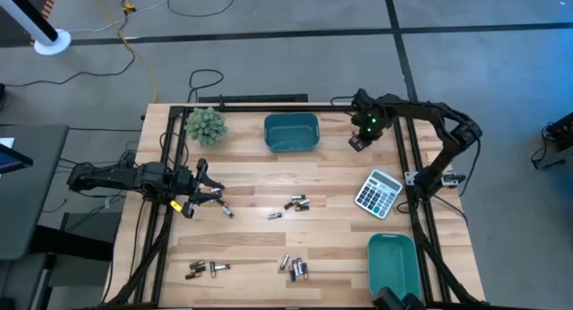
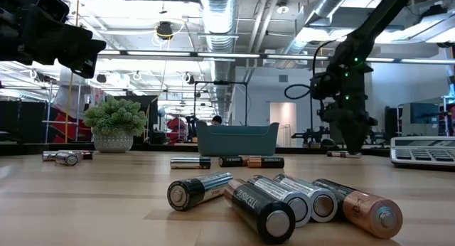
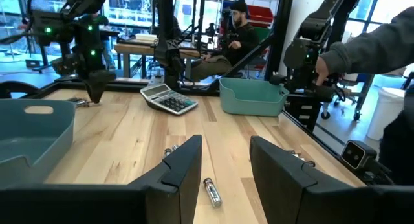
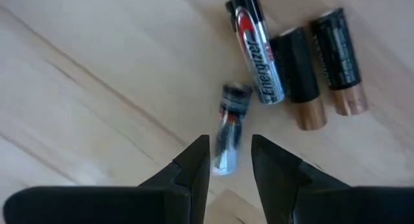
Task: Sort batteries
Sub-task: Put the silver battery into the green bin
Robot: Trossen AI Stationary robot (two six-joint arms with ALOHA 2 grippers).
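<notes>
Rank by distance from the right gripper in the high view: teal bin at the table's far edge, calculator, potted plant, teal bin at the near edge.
From the right gripper, nearest first:
1. Calculator, below it by the right edge.
2. Far teal bin, just to its left.
3. Near teal bin, bottom right corner.
4. Potted plant, far left of the back edge.

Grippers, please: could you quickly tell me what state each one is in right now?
Left gripper: open, holding nothing, above a battery on the table.
Right gripper: open, holding nothing, over a small battery.
</notes>
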